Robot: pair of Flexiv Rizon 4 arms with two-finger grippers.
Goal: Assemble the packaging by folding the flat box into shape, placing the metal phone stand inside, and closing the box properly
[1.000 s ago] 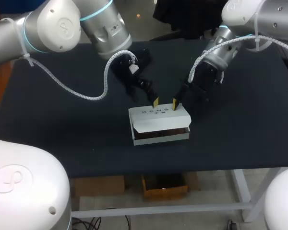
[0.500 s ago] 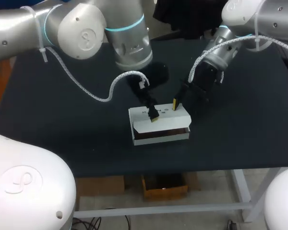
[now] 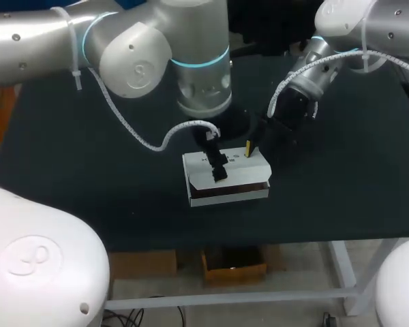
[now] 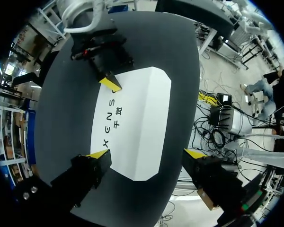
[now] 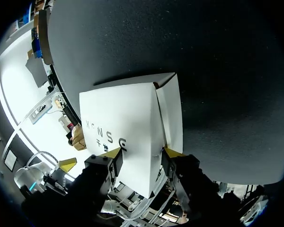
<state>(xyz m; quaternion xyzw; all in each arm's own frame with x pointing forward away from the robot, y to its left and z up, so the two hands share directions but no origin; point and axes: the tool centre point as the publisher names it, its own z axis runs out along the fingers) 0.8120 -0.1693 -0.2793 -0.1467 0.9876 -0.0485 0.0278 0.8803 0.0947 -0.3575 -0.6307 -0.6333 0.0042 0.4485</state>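
Observation:
A white box [image 3: 235,174] lies at the middle of the table, its lettered lid [image 4: 137,123] folded down with a dark gap showing along the front. My left gripper [image 3: 218,167] hangs right over the lid, wide open [image 4: 146,153], its fingers standing at either side of the lid's width. My right gripper [image 5: 143,152] is at the box's back right corner [image 3: 252,147], half open on the box [image 5: 123,118], with one yellow fingertip [image 4: 110,83] lying on the lid by the lettering. No phone stand shows in any view.
The dark table [image 3: 88,170] is bare around the box. My left arm's big elbow [image 3: 198,61] and its white cable [image 3: 146,139] hang over the table's back middle. The front edge [image 3: 225,242] runs a short way before the box.
My left arm has swung right and forward, bringing its open gripper from behind the box to right over the lid. My right gripper has stayed at the back corner and narrowed slightly.

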